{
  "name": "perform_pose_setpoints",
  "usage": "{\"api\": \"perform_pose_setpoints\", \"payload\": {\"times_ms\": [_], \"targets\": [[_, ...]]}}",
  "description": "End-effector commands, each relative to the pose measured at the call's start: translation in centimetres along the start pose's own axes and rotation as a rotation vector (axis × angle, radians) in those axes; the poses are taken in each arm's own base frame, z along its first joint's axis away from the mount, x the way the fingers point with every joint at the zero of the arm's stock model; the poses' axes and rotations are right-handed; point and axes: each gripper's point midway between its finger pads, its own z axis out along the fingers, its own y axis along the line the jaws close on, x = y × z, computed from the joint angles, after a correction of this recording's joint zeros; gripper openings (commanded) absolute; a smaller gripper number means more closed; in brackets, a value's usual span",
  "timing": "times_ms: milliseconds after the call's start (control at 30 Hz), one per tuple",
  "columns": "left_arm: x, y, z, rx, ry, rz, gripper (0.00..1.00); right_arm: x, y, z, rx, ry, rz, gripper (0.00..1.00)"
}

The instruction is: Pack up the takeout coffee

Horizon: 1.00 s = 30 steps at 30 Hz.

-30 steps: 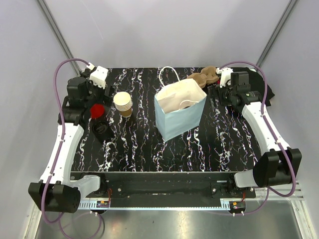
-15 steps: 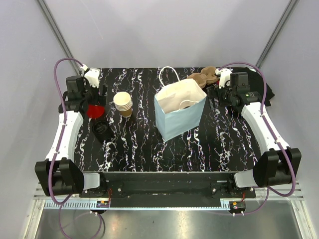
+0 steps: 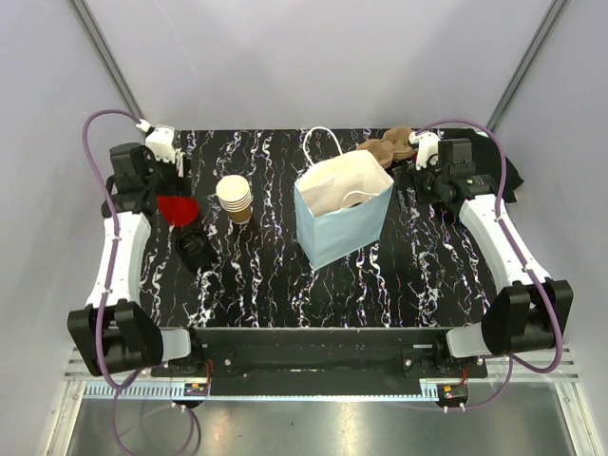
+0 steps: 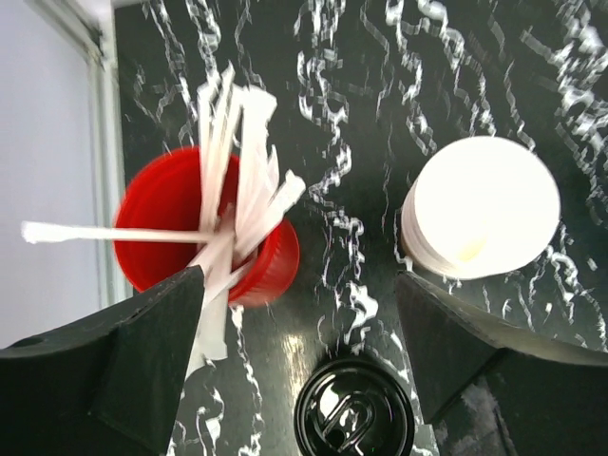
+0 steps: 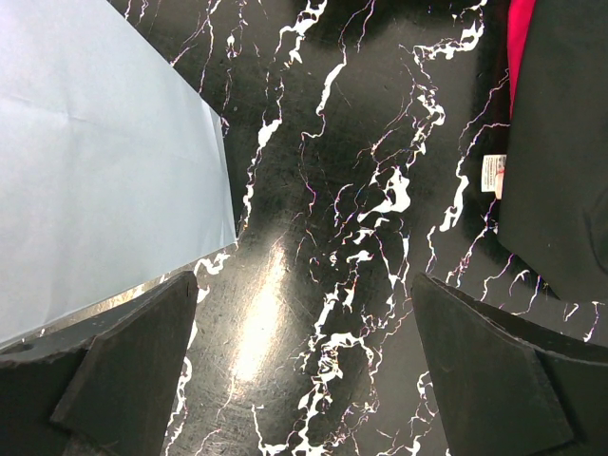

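- Found black lid flat on table, near left.
- Listed red cup of white sticks just beyond, stack of tan cups beside; could not single out one cup.
- Noted blue bag upright, centre.
- Logged left gripper above red cup, jaws apart, empty.
- Logged right gripper beside bag, jaws wide, empty.
- Entered pulp carrier, far right.

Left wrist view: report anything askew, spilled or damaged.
One white stick lies flat across the rim of the red cup and pokes out sideways, while the other sticks stand bunched upright. The black lid and the stack of cups sit apart on the table. Nothing looks spilled or damaged.
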Motion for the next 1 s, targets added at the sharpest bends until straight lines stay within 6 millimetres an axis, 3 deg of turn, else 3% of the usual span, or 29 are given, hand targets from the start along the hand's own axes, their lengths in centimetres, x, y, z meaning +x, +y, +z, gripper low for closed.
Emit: {"api": "perform_pose_setpoints", "payload": {"times_ms": [0,200,533,800,967], "targets": [[-6.7,-0.1,-3.5,0.007,-0.235,0.042,0.86,-0.7,0.1,0.2,-0.011,-0.03,0.009,0.99],[-6.7,1.6,-4.4,-0.045,-0.22,0.004,0.87,-0.7,0.2,0.1,-0.019,-0.032,0.01,0.99],[-5.2,4.2,-3.4,-0.031,-0.146,-0.056,0.84,-0.7,0.3,0.0,-0.024,-0.034,0.007,0.99],[-3.3,4.6,-1.7,0.015,-0.064,-0.073,0.7,-0.6,0.4,0.0,-0.03,-0.032,0.009,0.99],[-2.2,5.0,-0.8,0.026,-0.016,-0.088,0.67,-0.6,0.4,0.1,-0.03,-0.029,0.009,0.99]]}}
